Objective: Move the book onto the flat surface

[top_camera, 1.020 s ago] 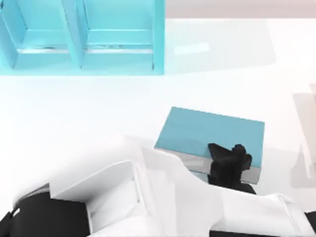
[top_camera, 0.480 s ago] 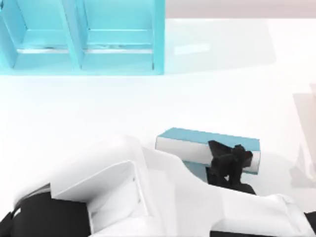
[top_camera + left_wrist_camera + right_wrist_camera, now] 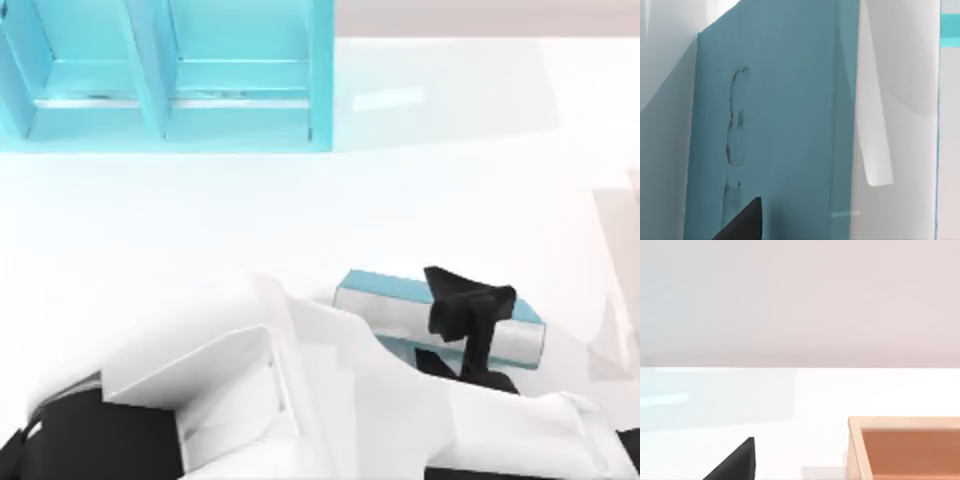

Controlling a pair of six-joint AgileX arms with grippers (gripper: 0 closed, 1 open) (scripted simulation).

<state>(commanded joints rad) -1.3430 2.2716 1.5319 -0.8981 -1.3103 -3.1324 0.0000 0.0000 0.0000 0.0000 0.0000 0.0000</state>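
One book [image 3: 400, 305], teal with pale page edges, sits clamped in the one gripper [image 3: 468, 305] at work, the left. One turquoise shelf unit [image 3: 165, 75] stands well beyond that gripper. One wooden box [image 3: 905, 447] lies near the right arm's finger [image 3: 735, 462].

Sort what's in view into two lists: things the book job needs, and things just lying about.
Part of the job:
- the book, tipped up on edge in the left gripper, right of centre
- the tabletop, where it is to go

Just lying about:
- the turquoise shelf unit, top left corner
- the wooden box, seen from the right wrist
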